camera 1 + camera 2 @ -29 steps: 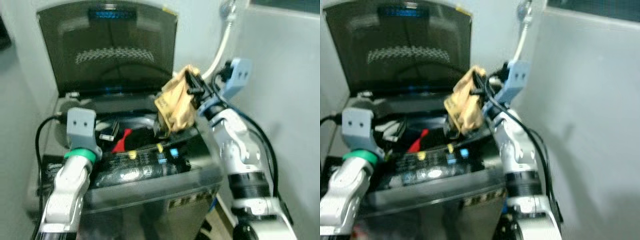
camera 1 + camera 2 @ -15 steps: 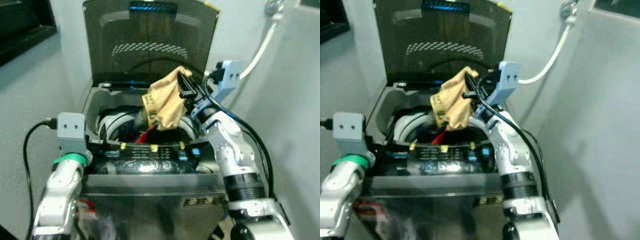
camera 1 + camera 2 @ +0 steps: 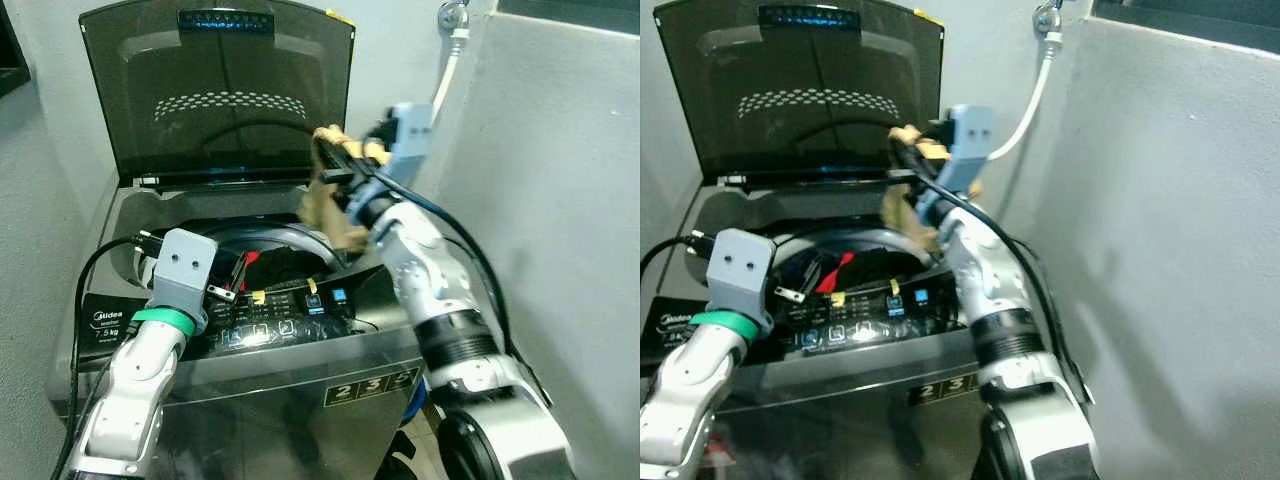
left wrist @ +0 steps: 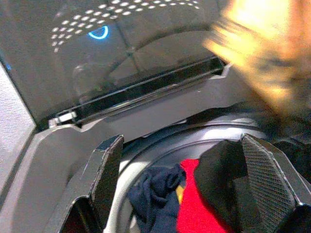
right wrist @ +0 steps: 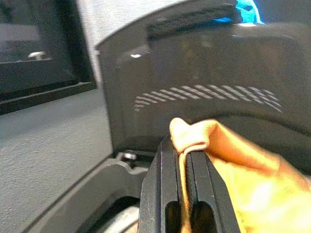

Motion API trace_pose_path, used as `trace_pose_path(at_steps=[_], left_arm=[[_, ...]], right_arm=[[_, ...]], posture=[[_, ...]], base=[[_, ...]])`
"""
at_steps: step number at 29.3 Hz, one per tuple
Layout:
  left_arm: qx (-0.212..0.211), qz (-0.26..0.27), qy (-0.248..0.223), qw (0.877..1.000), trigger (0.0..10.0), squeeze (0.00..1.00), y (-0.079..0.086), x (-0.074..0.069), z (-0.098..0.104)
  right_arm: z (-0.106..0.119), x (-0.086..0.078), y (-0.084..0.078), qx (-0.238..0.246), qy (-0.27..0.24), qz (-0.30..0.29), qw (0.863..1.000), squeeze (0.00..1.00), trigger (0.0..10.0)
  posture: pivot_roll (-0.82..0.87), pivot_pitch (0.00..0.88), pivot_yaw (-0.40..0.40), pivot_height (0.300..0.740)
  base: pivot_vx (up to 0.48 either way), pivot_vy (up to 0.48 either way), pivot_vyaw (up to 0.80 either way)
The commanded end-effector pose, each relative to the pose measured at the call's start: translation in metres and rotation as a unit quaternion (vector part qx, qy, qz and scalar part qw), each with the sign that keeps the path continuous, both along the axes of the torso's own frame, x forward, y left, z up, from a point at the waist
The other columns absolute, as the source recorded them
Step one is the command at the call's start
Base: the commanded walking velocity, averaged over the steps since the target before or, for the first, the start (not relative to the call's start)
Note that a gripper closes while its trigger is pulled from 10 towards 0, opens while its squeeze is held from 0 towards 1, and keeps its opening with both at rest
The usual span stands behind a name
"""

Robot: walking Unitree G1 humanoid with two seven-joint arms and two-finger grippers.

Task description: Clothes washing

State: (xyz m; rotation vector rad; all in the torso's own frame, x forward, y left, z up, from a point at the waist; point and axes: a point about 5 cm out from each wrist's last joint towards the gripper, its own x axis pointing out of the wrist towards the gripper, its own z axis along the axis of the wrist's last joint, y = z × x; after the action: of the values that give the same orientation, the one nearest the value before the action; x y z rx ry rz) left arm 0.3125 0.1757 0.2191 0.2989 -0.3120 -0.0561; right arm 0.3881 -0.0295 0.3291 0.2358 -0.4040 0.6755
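right pincer (image 5: pixel 182 160) | pinches yellow cloth (image 5: pixel 233 160) | above drum (image 3: pixel 270 250) (lid up)

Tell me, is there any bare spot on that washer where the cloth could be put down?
The grey deck left of the drum, below the raised lid, is bare. The drum already holds red and dark clothes, though it is not full. The front panel is crowded by the left gripper and its cable. The right gripper holds the tan cloth over the drum's right rim.
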Motion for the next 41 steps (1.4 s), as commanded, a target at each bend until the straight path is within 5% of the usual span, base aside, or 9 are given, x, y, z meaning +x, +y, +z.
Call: trace_pose_path(at_steps=[1, 6, 9, 16, 25, 26, 32, 33, 41], left_arm=[[0.016, -0.002, -0.001, 1.0, 10.0, 0.0, 0.0, -0.003, -0.001], [0.018, -0.008, 0.002, 1.0, 10.0, 0.0, 0.002, -0.006, -0.001], [0.019, -0.016, 0.004, 1.0, 10.0, 0.0, 0.002, -0.008, -0.002], [0.014, -0.017, 0.004, 1.0, 10.0, 0.0, 0.004, -0.01, -0.002], [-0.002, -0.066, 0.005, 0.998, 10.0, 0.0, -0.003, -0.015, 0.002], [0.002, -0.076, 0.009, 0.997, 10.0, 0.0, -0.005, -0.015, 0.0], [0.003, -0.083, 0.011, 0.996, 10.0, 0.0, -0.008, -0.013, -0.001], [-0.003, -0.088, 0.012, 0.996, 10.0, 0.0, -0.008, -0.011, 0.0], [-0.036, -0.083, 0.025, 0.996, 10.0, 0.0, -0.004, -0.006, 0.002]], right_arm=[[0.021, -0.001, 0.017, 0.009, -0.02, 0.006, 1.0, 0.0, 10.0], [0.031, -0.003, 0.035, 0.001, -0.032, 0.008, 0.999, 0.0, 10.0], [-0.007, 0.003, 0.04, -0.086, -0.023, -0.034, 0.995, 0.0, 10.0], [-0.047, 0.008, 0.042, -0.101, 0.054, -0.036, 0.993, 0.0, 10.0], [-0.045, 0.015, 0.035, -0.137, 0.09, -0.072, 0.984, 0.0, 10.0], [-0.046, 0.017, 0.031, -0.138, 0.106, -0.072, 0.982, 1.0, 10.0], [-0.04, 0.02, 0.025, -0.116, 0.117, -0.083, 0.983, 1.0, 10.0], [-0.038, 0.022, 0.021, -0.105, 0.144, -0.083, 0.981, 0.0, 10.0], [-0.041, 0.024, 0.01, -0.149, 0.174, -0.029, 0.973, 0.0, 10.0]], posture=[[0.16, 0.0, -0.021, 0.74], [0.17, 0.0, -0.03, 0.74], [0.17, 0.0, -0.032, 0.74], [0.2, 0.0, -0.039, 0.74], [0.2, 0.0, -0.03, 0.74], [0.19, 0.0, -0.016, 0.74], [0.18, 0.0, -0.008, 0.74], [0.18, 0.0, 0.004, 0.74], [0.16, 0.0, 0.041, 0.74]], base=[[0.0, 0.0, 0.0], [0.0, 0.0, 0.0], [0.0, 0.0, 0.0], [0.0, 0.0, 0.0], [0.0, 0.0, 0.0], [0.0, 0.0, 0.0], [0.0, 0.0, 0.0], [0.0, 0.0, 0.0], [0.0, 0.0, 0.0]])
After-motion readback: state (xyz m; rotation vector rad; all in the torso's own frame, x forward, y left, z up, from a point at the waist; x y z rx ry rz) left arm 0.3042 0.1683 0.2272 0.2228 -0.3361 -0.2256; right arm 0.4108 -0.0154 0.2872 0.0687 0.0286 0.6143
